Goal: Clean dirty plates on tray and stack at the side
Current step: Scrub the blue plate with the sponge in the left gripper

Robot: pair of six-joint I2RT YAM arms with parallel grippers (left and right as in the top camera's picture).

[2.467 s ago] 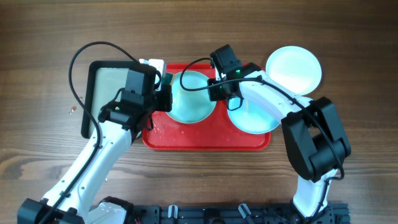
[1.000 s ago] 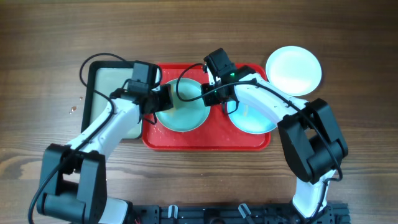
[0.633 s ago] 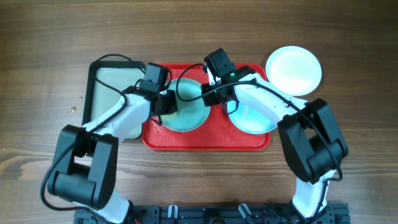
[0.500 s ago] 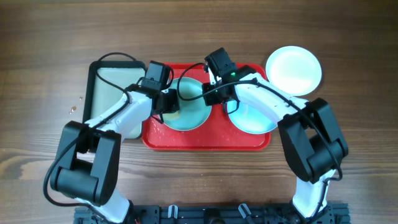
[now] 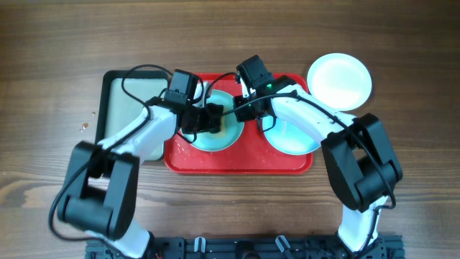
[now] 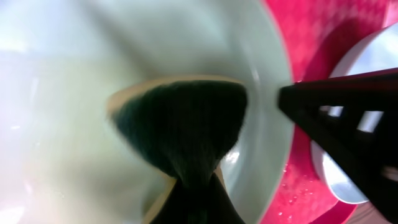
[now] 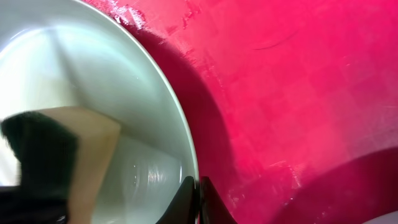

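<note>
A pale turquoise plate (image 5: pixel 231 134) lies in the left half of the red tray (image 5: pixel 237 162). My left gripper (image 5: pixel 206 119) is shut on a sponge (image 6: pixel 180 121) with a dark green face and a yellow body, and presses it onto this plate (image 6: pixel 56 124). My right gripper (image 5: pixel 245 108) is shut on the plate's right rim (image 7: pixel 186 149), with its fingers (image 7: pixel 196 190) pinching the edge. A second turquoise plate (image 5: pixel 295 140) lies in the tray's right half. The white plate (image 5: pixel 339 80) sits on the table to the right of the tray.
A black-rimmed tray with a pale inside (image 5: pixel 126 101) lies against the red tray's left side. Water drops speckle the red tray (image 7: pixel 298 93). Cables loop above both arms. Bare wooden table surrounds the trays.
My left arm has swung right from over the black-rimmed tray, bringing the sponge onto the left turquoise plate. My right gripper has kept its hold on the plate's rim.
</note>
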